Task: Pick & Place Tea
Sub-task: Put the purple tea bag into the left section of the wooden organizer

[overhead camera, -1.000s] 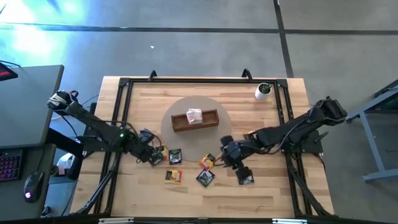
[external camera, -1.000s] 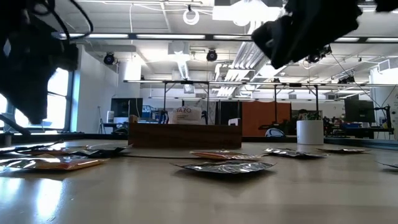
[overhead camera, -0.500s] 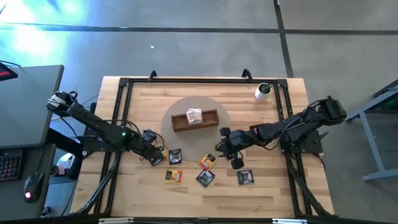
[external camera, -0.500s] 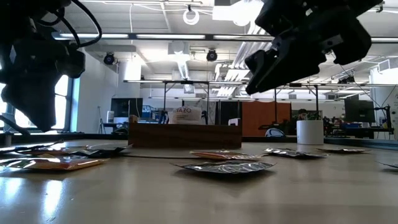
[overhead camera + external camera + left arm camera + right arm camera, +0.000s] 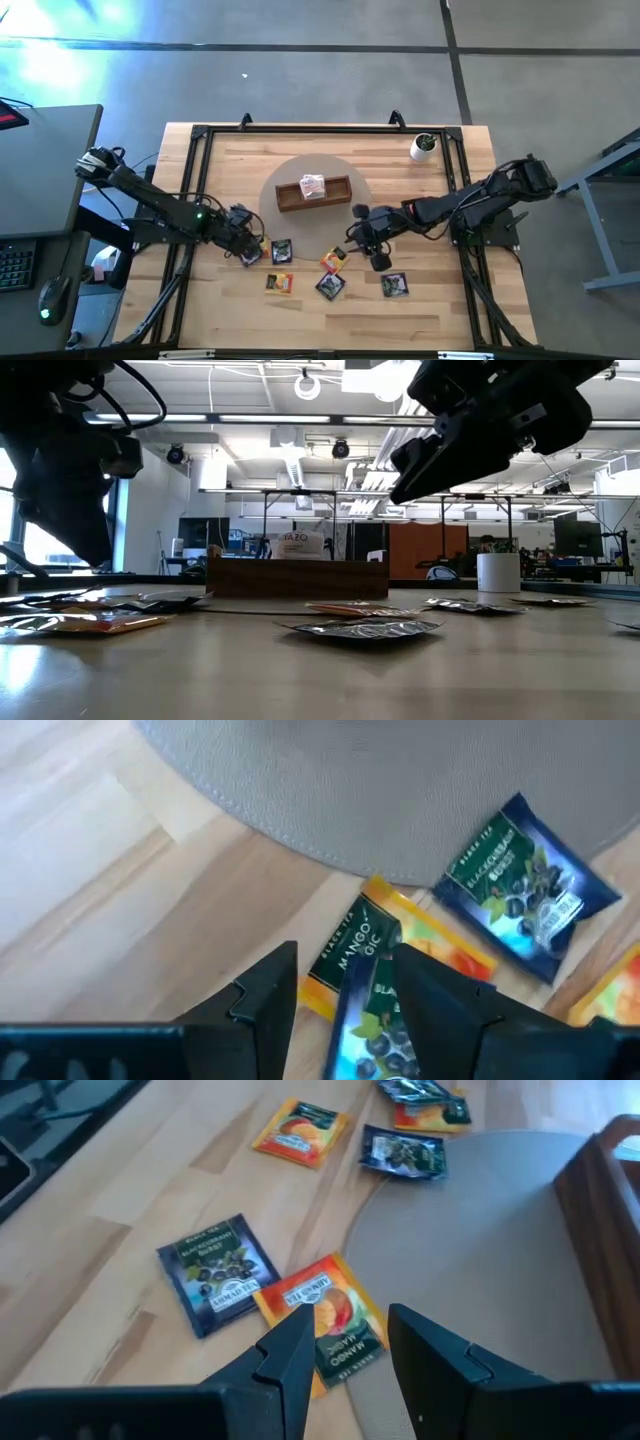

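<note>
Several tea sachets lie flat on the table near the tray: a black one (image 5: 281,251), an orange one (image 5: 280,284), a black one (image 5: 331,286), an orange mango one (image 5: 333,261) and a black one (image 5: 394,285). My left gripper (image 5: 248,251) is open and low. Its fingers stand on either side of a dark sachet (image 5: 368,1020) lying on a mango sachet (image 5: 362,945); whether they touch it, I cannot tell. My right gripper (image 5: 366,247) is open and empty, raised over the mango sachet (image 5: 322,1325). More sachets (image 5: 313,186) sit in the wooden tray's (image 5: 340,192) middle compartment.
The tray stands on a round grey mat (image 5: 350,215) at the table's middle. A white cup (image 5: 424,147) stands at the far right corner. A black frame (image 5: 300,128) runs along the table's edges. Bare wood lies along the near edge.
My right gripper has moved from over the black sachet at the near right toward the table's far left, leaving that sachet flat on the wood, and now hangs by the mango sachet. My left gripper has stayed over its sachets.
</note>
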{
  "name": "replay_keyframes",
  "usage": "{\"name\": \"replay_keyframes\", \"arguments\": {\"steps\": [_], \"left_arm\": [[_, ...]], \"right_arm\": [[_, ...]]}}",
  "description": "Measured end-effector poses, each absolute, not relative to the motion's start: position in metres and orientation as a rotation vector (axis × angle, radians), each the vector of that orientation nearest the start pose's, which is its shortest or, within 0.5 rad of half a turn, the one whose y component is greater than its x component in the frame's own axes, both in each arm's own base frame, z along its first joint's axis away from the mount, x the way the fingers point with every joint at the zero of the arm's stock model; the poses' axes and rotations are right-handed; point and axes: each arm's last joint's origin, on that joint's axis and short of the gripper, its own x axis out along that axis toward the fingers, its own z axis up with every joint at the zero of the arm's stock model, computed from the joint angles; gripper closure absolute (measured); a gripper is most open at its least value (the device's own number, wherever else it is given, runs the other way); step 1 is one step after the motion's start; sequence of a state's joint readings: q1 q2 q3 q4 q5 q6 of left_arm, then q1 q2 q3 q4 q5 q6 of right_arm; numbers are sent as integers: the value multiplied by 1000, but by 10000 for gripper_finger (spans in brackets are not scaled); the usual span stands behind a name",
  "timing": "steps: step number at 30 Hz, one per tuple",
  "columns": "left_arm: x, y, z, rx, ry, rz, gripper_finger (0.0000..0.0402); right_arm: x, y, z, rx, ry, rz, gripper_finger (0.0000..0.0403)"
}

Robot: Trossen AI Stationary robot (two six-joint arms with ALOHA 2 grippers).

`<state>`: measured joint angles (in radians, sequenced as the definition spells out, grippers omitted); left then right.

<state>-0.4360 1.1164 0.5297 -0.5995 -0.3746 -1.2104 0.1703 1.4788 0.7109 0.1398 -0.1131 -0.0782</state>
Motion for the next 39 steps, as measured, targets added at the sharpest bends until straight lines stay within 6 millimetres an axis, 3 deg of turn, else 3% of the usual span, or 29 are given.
{"name": "replay_keyframes", "arguments": {"steps": [6, 14, 25, 29, 36, 39], "left_arm": [[164, -65, 165, -578, 959, 546, 238], [167, -70, 141, -623, 1010, 472, 238], [175, -73, 121, -522, 1068, 512, 241], [176, -73, 117, -512, 1072, 531, 274], [179, -74, 120, -506, 1057, 550, 388], [185, -76, 127, -520, 1040, 557, 388]], "right_arm": [[287, 54, 183, -58, 620, 315, 277], [287, 54, 183, -35, 624, 308, 277], [287, 54, 183, -35, 623, 307, 276], [287, 54, 183, -35, 623, 307, 277], [287, 54, 183, -35, 623, 307, 277], [287, 54, 183, -35, 623, 307, 277]]}}
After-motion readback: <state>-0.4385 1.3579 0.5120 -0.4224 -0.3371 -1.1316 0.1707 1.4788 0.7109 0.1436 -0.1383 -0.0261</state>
